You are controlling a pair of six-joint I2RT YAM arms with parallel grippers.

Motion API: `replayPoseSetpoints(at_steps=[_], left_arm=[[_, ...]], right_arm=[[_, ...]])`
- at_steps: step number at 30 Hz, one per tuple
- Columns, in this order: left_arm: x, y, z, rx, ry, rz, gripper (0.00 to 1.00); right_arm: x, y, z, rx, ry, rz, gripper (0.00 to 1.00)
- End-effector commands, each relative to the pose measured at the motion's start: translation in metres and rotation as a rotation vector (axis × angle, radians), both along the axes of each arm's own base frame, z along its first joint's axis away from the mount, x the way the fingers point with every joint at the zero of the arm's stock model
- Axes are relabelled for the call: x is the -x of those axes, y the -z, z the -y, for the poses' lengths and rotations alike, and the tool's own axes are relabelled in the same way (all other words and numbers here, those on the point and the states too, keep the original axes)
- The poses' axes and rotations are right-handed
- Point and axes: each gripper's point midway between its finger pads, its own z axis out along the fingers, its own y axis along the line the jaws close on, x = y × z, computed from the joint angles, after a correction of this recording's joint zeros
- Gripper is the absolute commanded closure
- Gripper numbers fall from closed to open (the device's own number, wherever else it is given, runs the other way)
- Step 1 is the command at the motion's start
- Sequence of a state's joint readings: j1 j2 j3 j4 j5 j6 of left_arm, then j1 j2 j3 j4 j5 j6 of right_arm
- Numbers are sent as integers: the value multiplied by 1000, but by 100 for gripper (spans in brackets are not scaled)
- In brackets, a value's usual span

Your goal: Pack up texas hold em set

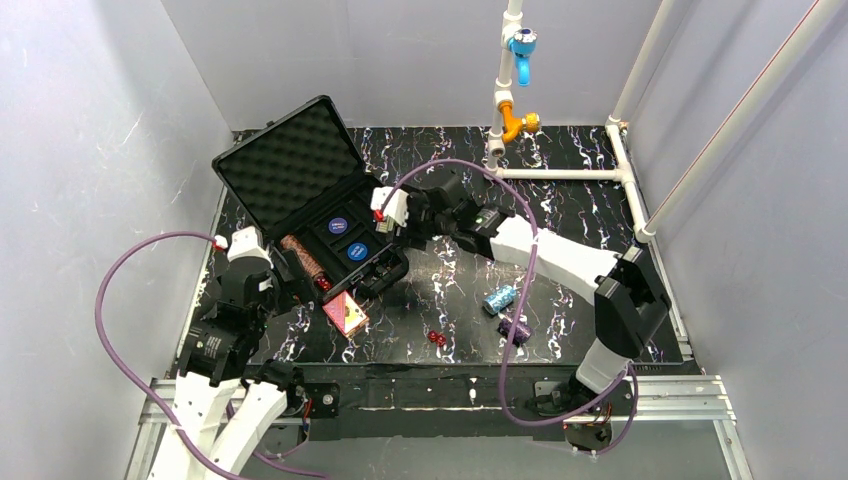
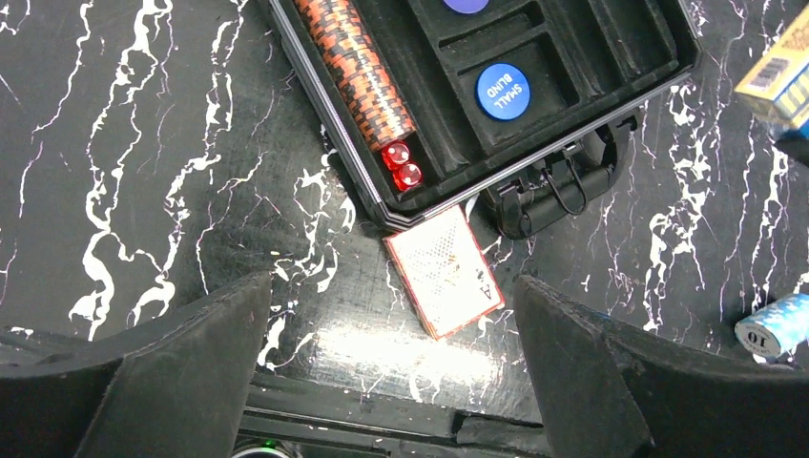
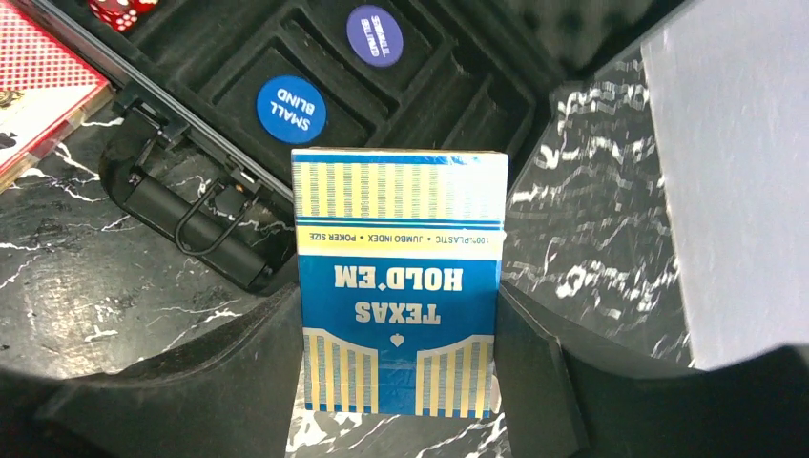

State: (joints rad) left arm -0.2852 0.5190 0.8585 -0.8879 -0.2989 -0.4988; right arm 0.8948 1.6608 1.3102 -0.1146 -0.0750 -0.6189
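Left end effector (image 2: pixel 391 284) apart, pointing down over red card box (image 2: pixel 444 272). Right arm stretched left toward case (image 1: pixel 285 170), right end effector (image 3: pixel 396 382) clamped on blue card box (image 3: pixel 396 239).

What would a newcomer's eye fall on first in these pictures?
The open black case with its foam-lined lid raised stands out, left of centre. Just beside it, the right gripper holds a blue card box. A red card box lies flat by the case's near corner.

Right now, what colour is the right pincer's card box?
Card box: blue with gold stripes; best in right wrist view.
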Motion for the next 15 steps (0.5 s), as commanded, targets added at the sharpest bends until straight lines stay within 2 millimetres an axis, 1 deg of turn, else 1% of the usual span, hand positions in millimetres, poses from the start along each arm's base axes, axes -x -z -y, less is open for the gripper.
replayPoseSetpoints(at_steps=[1,4,7,12,15], left_arm=[[1,2,6,-12,69,2,3],[3,0,6,-7,74,23,3],[4,-2,6,-4,72,41,3],[4,-3,6,0,79,60,3],[4,-3,7,1,82,58,3]], right_arm=[[-11,-50,-24,-46,-192,122,57],[-13,-38,-25,17,-265,81,56],[-12,-18,-24,84,-351,19,56],[-11,2,-26,157,-455,-45,50],[-6,10,-29,188,-523,-71,50]])
